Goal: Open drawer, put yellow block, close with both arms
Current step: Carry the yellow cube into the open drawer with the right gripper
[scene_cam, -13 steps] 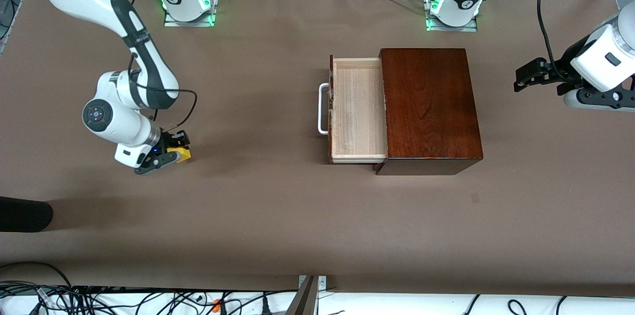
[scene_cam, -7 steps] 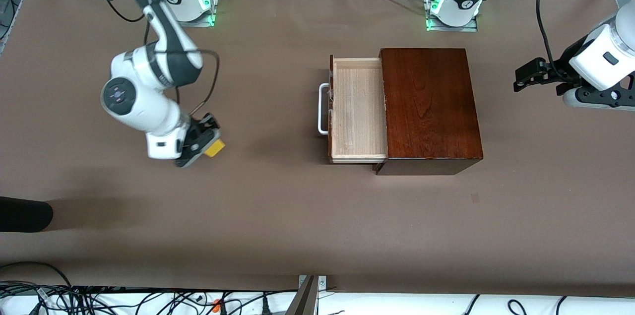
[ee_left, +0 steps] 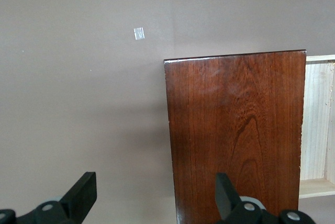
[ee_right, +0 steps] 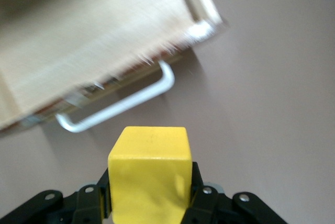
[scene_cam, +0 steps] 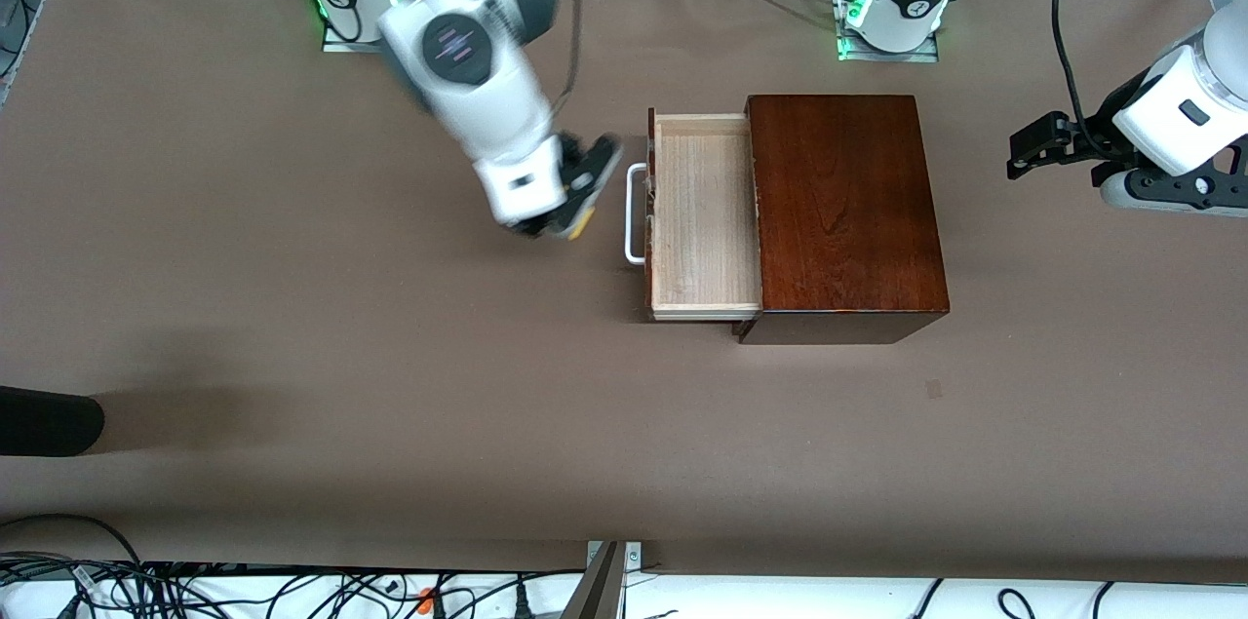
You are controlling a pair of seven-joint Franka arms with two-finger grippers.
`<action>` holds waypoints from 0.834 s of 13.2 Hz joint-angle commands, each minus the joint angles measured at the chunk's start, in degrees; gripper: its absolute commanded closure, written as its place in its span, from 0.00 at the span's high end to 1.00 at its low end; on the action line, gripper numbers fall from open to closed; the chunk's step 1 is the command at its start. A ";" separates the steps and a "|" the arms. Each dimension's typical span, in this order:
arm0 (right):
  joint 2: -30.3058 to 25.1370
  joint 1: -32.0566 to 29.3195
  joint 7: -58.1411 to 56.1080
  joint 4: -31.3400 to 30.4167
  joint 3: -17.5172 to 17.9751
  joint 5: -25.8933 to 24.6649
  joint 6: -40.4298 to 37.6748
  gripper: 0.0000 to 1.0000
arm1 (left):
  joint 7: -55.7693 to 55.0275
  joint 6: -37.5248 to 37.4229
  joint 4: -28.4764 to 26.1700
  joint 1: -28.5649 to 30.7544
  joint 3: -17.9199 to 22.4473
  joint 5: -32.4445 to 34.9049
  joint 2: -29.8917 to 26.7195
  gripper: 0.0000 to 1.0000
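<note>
Brown paper-covered desk (scene_cam: pixel 390 405). Glossy dark mahogany box (scene_cam: pixel 846 210) with its pale light-wood drawer (scene_cam: pixel 704 214) pulled out toward the right arm's end; white U-shaped bar handle (scene_cam: pixel 634 214) on the dark reddish-brown drawer front. Drawer tray holds nothing.

Small bright yellow cube (ee_right: pixel 149 174): clamped between the fingers (ee_right: pixel 196 182) of the right gripper (scene_cam: pixel 570 210), carried in the air over bare desk just beside the handle, not over the tray.

Left gripper (scene_cam: pixel 1038 146): fingers (ee_left: pixel 81 195) spread apart, holding nothing, waiting over the desk at the left arm's end, well apart from the box.
</note>
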 commanded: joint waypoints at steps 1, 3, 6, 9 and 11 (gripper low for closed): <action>3.88 5.48 -0.11 7.59 -0.70 -4.59 -2.15 0.10 | 1.47 0.41 -1.17 -0.37 0.15 1.28 -0.83 1.00; 6.33 8.91 -0.03 11.28 -0.70 -6.80 -2.33 0.10 | 1.47 0.67 -1.17 -0.37 0.15 1.28 -0.83 1.00; 9.85 13.14 -0.03 13.84 -1.05 -9.42 -0.93 0.09 | 1.21 0.59 -1.08 -0.37 0.15 1.28 -0.83 1.00; 13.19 15.08 -0.11 16.22 -1.14 -11.63 -0.84 0.09 | 1.30 0.50 1.11 -0.28 0.15 1.28 -0.04 1.00; 15.04 15.87 -0.29 16.22 -1.05 -13.74 0.56 0.09 | 1.21 0.41 1.20 -0.19 0.23 1.19 -0.04 1.00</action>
